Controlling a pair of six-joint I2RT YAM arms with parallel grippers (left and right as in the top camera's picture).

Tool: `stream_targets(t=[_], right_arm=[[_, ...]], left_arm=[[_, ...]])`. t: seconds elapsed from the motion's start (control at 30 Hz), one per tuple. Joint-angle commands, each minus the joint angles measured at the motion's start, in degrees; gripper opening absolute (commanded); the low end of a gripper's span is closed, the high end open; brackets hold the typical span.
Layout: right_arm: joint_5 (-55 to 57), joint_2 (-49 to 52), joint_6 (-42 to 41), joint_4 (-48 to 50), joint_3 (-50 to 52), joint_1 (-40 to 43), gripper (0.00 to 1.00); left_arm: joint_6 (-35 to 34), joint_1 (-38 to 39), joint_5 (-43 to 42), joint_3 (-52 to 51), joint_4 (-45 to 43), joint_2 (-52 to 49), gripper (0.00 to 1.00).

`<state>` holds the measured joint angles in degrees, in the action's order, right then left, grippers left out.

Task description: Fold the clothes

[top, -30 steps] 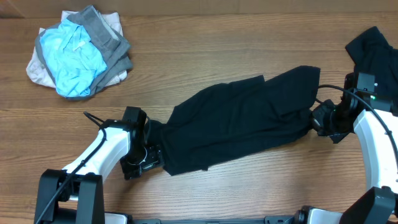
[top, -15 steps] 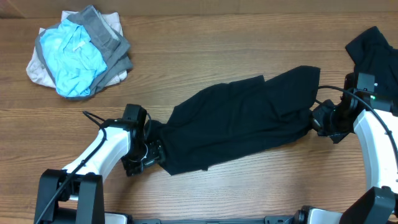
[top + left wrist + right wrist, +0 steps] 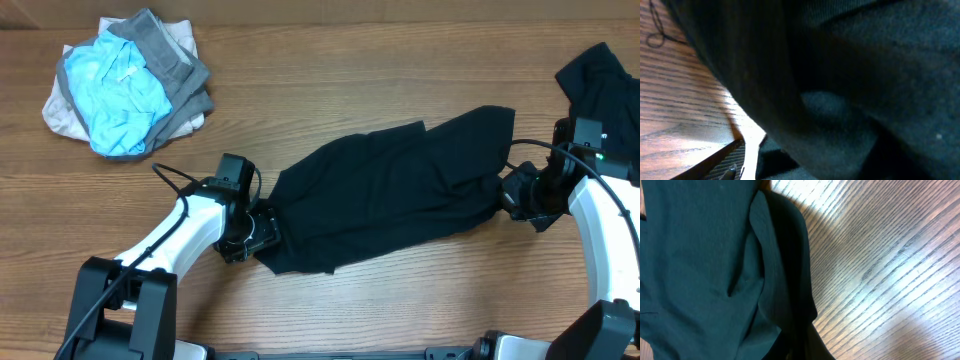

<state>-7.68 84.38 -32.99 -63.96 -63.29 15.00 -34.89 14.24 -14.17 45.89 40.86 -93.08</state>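
1. Bundle (image 3: 125, 85), upper-left part of the desk (image 3: 350, 60): a loose heap of crumpled light-blue, grey and beige cloth, well apart from the work. The desk is wood-grained, with a slight sheen in the wrist views.
2. Left claw (image 3: 264, 230): sits at the lower-left end of the clothes, touching the fabric edge. Its wrist view is almost filled by dark cloth, and the jaws stand wide, not pinched on the fabric.
3. Clothes (image 3: 390, 190): one plain black garment lying mid-desk as a long slanted band, running from lower left to upper right between the two claws. The material is soft and matte with a fine knit texture. It has rounded creases, overlapping layers and an uneven outline.
4. Right claw (image 3: 503, 195): closed tight on the gathered right end of the clothes. In its wrist view the fabric narrows into a dark fold running toward the fingers.
5. Second black garment (image 3: 605, 85), far right edge: crumpled and partly out of frame.
6. Progress (judgement): early to middle. The clothes are drawn into a rough lengthwise band, not yet a flat, compact square. Smoothing the layers and folding the ends inward remain.
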Motion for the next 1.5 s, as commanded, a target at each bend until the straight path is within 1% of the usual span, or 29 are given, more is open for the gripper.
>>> stream_targets(t=[0.0,0.1,0.13,0.17,0.27,0.3,0.33,0.4,0.47,0.6,0.73,0.9,1.0,1.1,1.2,1.37,1.47], right_arm=[[-0.59,-1.01,0.48,-0.04,-1.29,0.07,0.05],[-0.57,-1.01,0.48,-0.24,-1.29,0.07,0.05],[-0.55,-1.01,0.48,-0.24,-1.29,0.07,0.05],[-0.55,-1.01,0.48,-0.24,-1.29,0.07,0.05],[-0.57,-1.01,0.48,-0.26,-1.29,0.07,0.05],[-0.57,-1.01,0.48,-0.26,-1.29,0.07,0.05],[-0.57,-1.01,0.48,-0.26,-1.29,0.07,0.05],[-0.48,-1.01,0.48,-0.44,-1.29,0.07,0.04],[0.35,-1.09,0.44,-0.63,-1.29,0.07,0.04],[2.47,-3.34,0.26,-0.72,-1.62,0.07,0.04],[2.19,-7.39,0.02,-2.36,-3.93,0.07,0.04],[1.07,-11.43,0.02,-5.9,-9.57,0.07,0.04],[-0.52,-11.8,0.04,-8.2,-13.33,0.07,0.04],[-4.7,-11.78,0.02,-8.13,-15.04,0.07,0.04],[-7.72,-11.19,-0.5,-6.54,-14.93,0.07,0.04],[-7.45,-8.74,-2.21,-2.62,-14.29,-0.52,0.04],[-7.43,-6.03,-3.02,-0.37,-13.64,-2.1,0.04]], left_arm=[[-0.5,1.6,-1.9,-3.89,-2.34,-6.73,0.69],[-0.5,1.6,-1.92,-3.89,-2.34,-7.02,0.56],[-0.52,1.6,-1.92,-3.87,-2.34,-7.02,0.49],[-0.48,1.6,-1.9,-3.87,-2.32,-7.02,0.38],[-0.42,1.6,-1.7,-3.78,-1.86,-7.02,0.21],[-0.22,1.6,-1.73,-3.72,-1.66,-7.02,0.11],[-0.22,1.6,-1.7,-3.63,-1.4,-7.02,0.04],[0.09,1.53,-1.6,-3.02,-0.37,-6.99,0.04],[0.28,1.53,-0.37,-1.42,2.45,-6.93,0.04],[0.44,1.53,5.03,5.33,13.73,-6.34,0.04],[0.46,1.53,7.28,13.66,25.24,-4.68,0.04],[2.62,1.55,7.37,23.04,33.97,0.96,0.04],[2.78,1.55,7.48,27.78,37.16,5.29,0.04],[2.73,1.53,8.02,31.45,37.46,9.2,0.04],[2.69,1.53,8.81,32.87,34.71,10.67,0.04],[1.57,1.53,8.79,32.3,23.89,8.76,0.04],[-1.75,1.55,8.61,32.22,17.57,5.07,0.04]])
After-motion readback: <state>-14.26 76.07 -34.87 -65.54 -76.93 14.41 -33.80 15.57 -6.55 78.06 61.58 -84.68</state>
